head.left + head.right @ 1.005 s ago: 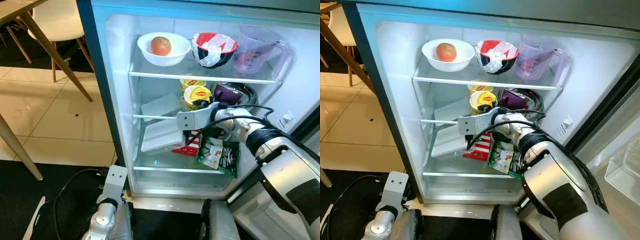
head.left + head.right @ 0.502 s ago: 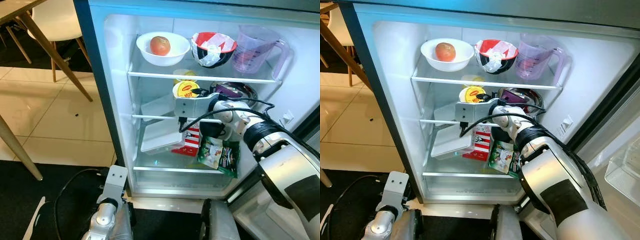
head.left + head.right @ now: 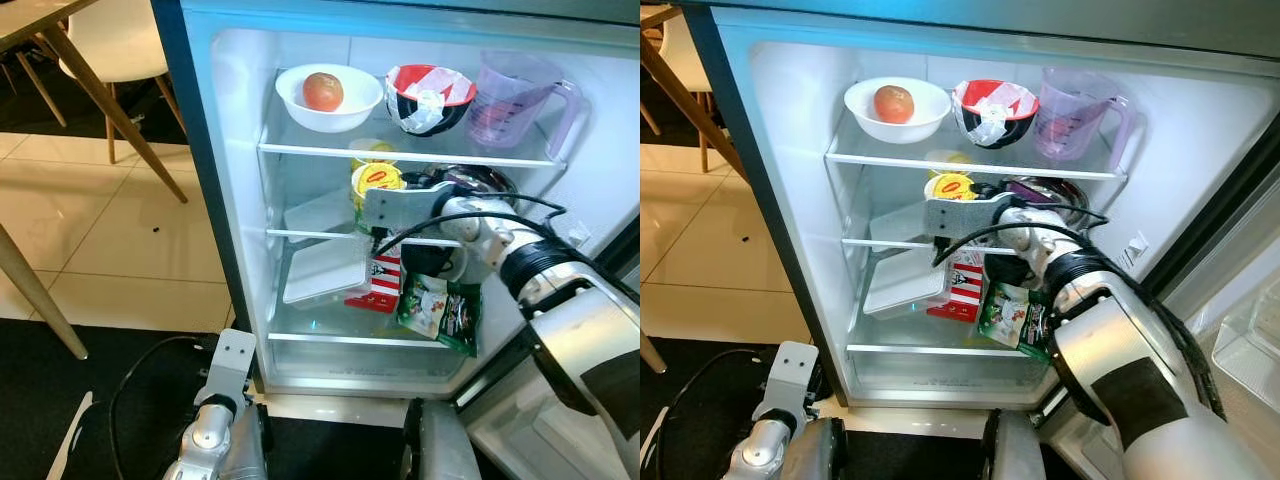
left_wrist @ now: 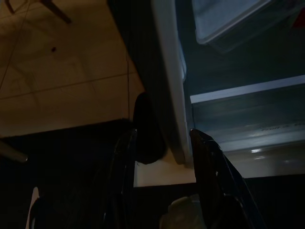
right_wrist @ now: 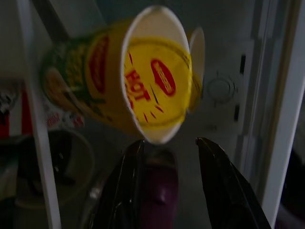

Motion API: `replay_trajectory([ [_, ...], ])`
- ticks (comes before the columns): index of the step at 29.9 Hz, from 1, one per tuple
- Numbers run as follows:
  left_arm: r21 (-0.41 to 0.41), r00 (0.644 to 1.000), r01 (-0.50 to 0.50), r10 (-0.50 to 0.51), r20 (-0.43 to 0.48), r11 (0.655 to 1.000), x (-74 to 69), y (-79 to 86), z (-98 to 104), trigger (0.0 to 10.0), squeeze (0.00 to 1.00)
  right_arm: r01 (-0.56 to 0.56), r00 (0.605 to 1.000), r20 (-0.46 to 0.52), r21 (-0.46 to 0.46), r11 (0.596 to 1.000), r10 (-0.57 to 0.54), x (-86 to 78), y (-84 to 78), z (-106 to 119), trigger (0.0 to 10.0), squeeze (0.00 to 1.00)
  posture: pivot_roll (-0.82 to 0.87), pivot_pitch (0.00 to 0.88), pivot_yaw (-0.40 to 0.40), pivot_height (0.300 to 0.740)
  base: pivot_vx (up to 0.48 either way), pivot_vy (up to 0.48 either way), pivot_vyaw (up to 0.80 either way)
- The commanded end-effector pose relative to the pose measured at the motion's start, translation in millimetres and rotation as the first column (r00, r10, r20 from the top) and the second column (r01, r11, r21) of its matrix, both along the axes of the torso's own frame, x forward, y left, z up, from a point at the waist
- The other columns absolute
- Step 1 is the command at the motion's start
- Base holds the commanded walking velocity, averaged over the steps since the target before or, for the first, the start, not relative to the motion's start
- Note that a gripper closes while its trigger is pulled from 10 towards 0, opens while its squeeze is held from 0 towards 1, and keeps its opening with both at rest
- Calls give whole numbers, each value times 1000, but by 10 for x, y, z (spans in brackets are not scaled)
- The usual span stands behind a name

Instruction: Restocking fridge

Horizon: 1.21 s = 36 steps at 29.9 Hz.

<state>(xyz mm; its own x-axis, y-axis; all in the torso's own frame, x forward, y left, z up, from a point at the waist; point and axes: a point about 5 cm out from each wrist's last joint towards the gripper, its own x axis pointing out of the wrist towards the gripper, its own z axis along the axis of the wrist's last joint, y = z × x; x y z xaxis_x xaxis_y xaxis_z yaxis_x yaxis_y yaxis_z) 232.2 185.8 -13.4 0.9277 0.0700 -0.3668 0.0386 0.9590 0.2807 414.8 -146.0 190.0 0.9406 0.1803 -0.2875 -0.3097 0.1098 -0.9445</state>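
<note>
While the fridge [image 3: 200, 150] stands open:
Right pincer [image 5: 167, 143]: at middle shelf [image 3: 310, 233] front edge, fingers apart, holding nothing.
Noodle cup [image 3: 377, 183]: on that shelf, just beyond the fingertips.
Left pincer [image 4: 162, 138]: low beside fridge base, fingers apart.
Free room: shelf's left part.

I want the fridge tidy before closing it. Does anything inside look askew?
Yes. On the middle shelf, the yellow noodle cup by the right gripper stands upright, with its lid facing up. Below, though, a white-lidded box is turned a little, while lying flat.
</note>
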Motion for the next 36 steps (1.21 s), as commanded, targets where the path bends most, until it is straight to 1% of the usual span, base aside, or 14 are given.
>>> replay_trajectory([
  [1, -4, 999, 24, -24, -29, 1000, -13, -75, -49, 10000, 12, 49, 999, 7, 18, 999, -49, 3, -126, 13, 10000, 0, 97, 44, -84, 511, 0, 0, 0],
  [6, -8, 999, 35, -35, -27, 999, 20, -104, -43, 10000, 16, 123, 992, 29, 97, 988, -126, 8, -327, 86, 10000, 0, 84, 33, -80, 511, 0, 0, 0],
  [7, -9, 999, 37, -37, -27, 999, 25, -108, -41, 10000, 16, 138, 989, 38, 143, 980, -145, 13, -359, 126, 10000, 0, 81, 34, -79, 511, 0, 0, 0],
  [8, -10, 999, 39, -40, -26, 999, 31, -113, -39, 10000, 8, 155, 983, 54, 271, 950, -176, 28, -392, 216, 10000, 0, 80, 33, -79, 511, 0, 0, 0],
  [12, -10, 999, 42, -42, -27, 999, 31, -114, -41, 10000, 16, 153, 981, 60, 340, 928, -184, 33, -392, 254, 10000, 0, 72, 33, -74, 511, 0, 0, 0],
  [14, -9, 998, 50, -50, -30, 999, 33, -121, -46, 10000, 12, 127, 986, 36, 472, 873, -163, 24, -311, 216, 10000, 0, 68, 34, -66, 511, 0, 0, 0],
  [17, -9, 998, 52, -52, -31, 999, 34, -124, -46, 10000, 12, 121, 987, 29, 501, 857, -156, 19, -286, 196, 10000, 0, 68, 34, -66, 511, 0, 0, 0],
  [19, -9, 998, 56, -56, -29, 998, 40, -126, -43, 10000, 16, 94, 994, -12, 576, 812, -106, -17, -169, 61, 10000, 0, 69, 34, -61, 511, 0, 0, 0],
  [20, -9, 998, 56, -56, -29, 998, 40, -126, -43, 10000, 16, 94, 994, -12, 576, 812, -106, -17, -169, 61, 10000, 0, 69, 34, -61, 511, 0, 0, 0],
  [22, -7, 998, 58, -59, -28, 998, 45, -117, -38, 10000, 16, 70, 998, -48, 662, 746, -50, -69, -45, -79, 10000, 0, 69, 37, -57, 511, 0, 0, 0],
  [25, -4, 998, 60, -60, -28, 998, 45, -108, -36, 10000, 16, 56, 997, -72, 720, 691, -6, -118, 20, -179, 10000, 0, 67, 41, -54, 511, 0, 0, 0],
  [29, -3, 998, 62, -62, -30, 998, 34, -105, -41, 10000, 16, 67, 994, -105, 730, 680, 14, -188, -19, -327, 10000, 0, 65, 42, -55, 511, 0, 0, 0],
  [32, -3, 998, 61, -61, -34, 998, 20, -102, -51, 10000, 12, 95, 990, -137, 758, 645, 15, -283, -145, -473, 10000, 0, 56, 48, -57, 511, 0, 0, 0],
  [36, -6, 997, 65, -65, -37, 998, 11, -115, -61, 10000, 16, 96, 983, -170, 790, 605, 66, -382, -148, -576, 10000, 0, 53, 54, -59, 511, 0, 0, 0],
])
